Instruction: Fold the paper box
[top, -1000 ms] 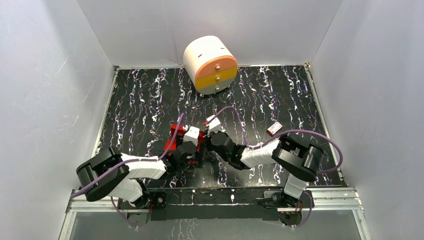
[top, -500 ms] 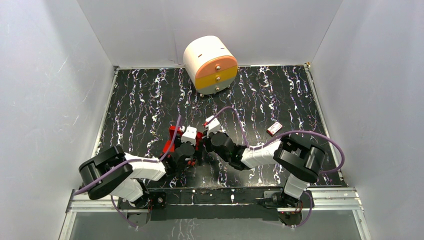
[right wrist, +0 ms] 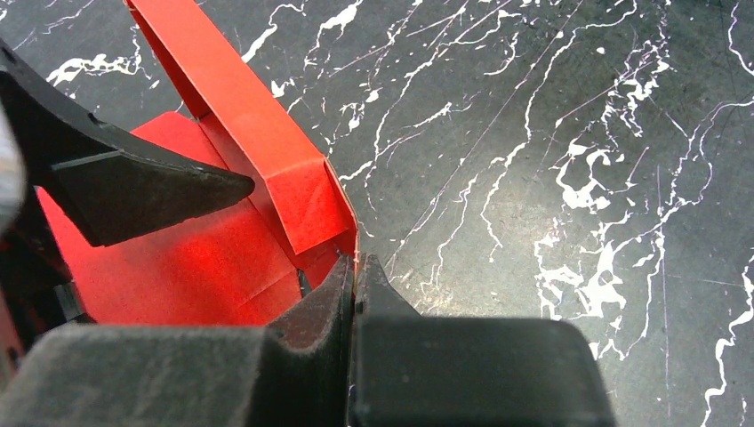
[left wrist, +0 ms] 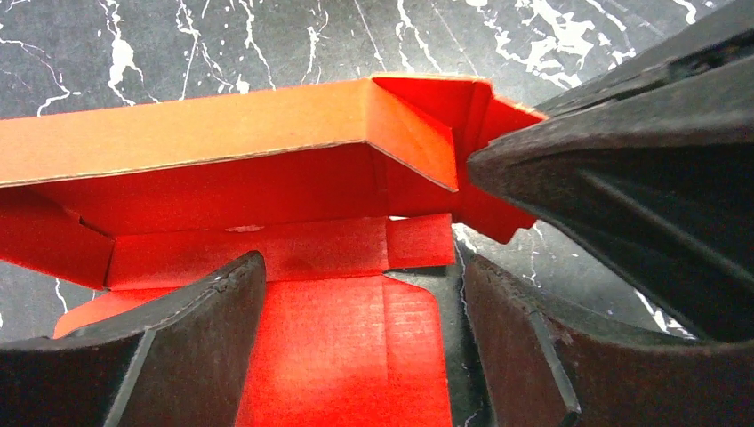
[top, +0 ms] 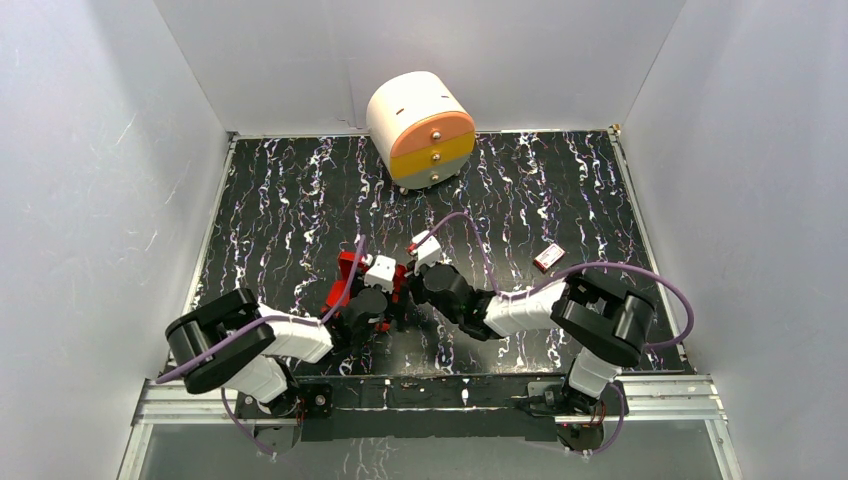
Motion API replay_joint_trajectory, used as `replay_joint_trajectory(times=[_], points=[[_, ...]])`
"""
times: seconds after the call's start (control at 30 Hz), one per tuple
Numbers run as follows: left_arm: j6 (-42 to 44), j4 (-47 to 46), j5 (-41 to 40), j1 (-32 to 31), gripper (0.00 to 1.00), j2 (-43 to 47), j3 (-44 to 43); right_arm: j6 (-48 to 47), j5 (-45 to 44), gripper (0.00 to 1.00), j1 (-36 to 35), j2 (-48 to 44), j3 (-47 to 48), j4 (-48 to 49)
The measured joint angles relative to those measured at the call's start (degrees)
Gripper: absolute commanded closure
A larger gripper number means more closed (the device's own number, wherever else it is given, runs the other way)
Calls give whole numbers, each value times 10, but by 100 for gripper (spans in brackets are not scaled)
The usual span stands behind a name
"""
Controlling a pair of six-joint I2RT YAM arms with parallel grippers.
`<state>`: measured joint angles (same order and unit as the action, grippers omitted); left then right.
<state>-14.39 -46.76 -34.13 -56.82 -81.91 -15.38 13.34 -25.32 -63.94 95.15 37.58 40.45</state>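
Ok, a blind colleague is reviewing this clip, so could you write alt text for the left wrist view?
A half-folded red paper box lies on the black marbled table, one long wall raised. The left gripper hangs open over its floor, while the right gripper, from the right, pinches a corner flap.

The paper box — bright red thin card, partly folded — is laid just nearer than the middle of the desk, base panel flat, one long flap raised.
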Motion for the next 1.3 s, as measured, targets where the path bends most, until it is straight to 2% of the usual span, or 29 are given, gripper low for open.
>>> replay_joint_trajectory(times=[0.33, 0.77, 1.3], points=[[14, -38, -19, -3, 28, -54, -4, 4, 2, 100, 0, -29, -18, -5], [5, -70, -47, -3, 48, -60, -11, 5, -4, 100, 2, -37, -35, -3], [-93, -58, -21, 31, 54, -43, -12, 22, -21, 100, 0, -21, -45, 25]])
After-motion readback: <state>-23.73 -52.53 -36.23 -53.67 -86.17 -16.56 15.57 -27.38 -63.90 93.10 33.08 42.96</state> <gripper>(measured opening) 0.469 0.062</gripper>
